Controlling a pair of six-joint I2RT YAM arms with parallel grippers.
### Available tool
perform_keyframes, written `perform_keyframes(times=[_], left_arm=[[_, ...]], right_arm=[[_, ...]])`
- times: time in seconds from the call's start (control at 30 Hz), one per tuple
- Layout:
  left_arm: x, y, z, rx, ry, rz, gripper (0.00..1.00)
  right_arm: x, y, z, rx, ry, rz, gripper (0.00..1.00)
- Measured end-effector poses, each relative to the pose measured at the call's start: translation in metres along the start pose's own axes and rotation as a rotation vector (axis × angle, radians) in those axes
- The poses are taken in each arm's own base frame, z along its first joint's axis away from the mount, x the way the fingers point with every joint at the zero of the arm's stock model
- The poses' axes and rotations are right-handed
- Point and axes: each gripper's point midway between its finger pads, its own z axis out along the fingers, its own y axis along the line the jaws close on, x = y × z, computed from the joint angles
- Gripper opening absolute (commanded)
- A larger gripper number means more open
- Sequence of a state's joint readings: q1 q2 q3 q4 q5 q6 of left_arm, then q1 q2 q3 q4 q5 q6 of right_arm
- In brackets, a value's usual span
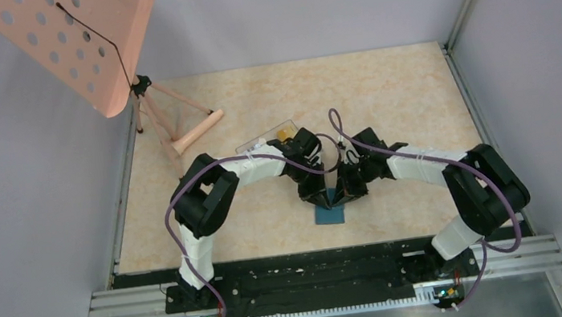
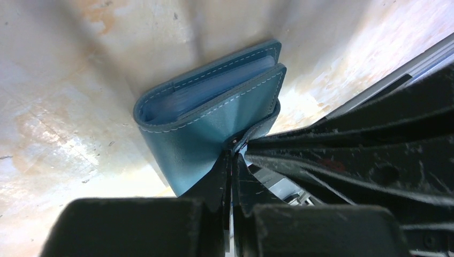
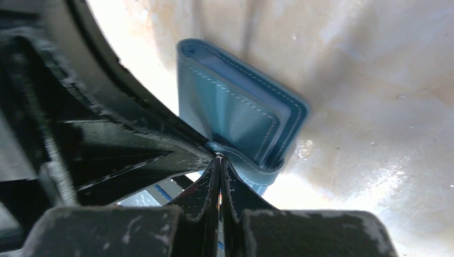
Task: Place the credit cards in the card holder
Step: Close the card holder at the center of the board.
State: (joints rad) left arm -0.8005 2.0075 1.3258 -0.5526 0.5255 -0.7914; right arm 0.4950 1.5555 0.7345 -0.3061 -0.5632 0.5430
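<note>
Left gripper and right gripper are both closed tight, tips meeting on the snap tab (a pinch isn't certain). The card holder, folded, lies at their six o'clock; a slipped tab could skid it unopened.

Card holder flat on desk. Left pincer touching its snap tab, right pincer too. Box behind, leftward. Stand far behind-left.

Bright, even light; blown-out glare on the table in both wrist views, foreground soft.
</note>
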Motion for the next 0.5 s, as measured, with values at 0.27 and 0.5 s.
perform_keyframes(times=[0.27,0.5], left_arm=[[-0.009,-0.014,-0.002,0.053,-0.035,0.035,0.0],[-0.012,-0.015,-0.006,0.046,-0.054,0.04,0.0]], right_arm=[[-0.015,0.025,-0.02,-0.06,-0.101,-0.045,0.0],[-0.018,0.024,-0.021,-0.046,-0.119,-0.045,0.0]])
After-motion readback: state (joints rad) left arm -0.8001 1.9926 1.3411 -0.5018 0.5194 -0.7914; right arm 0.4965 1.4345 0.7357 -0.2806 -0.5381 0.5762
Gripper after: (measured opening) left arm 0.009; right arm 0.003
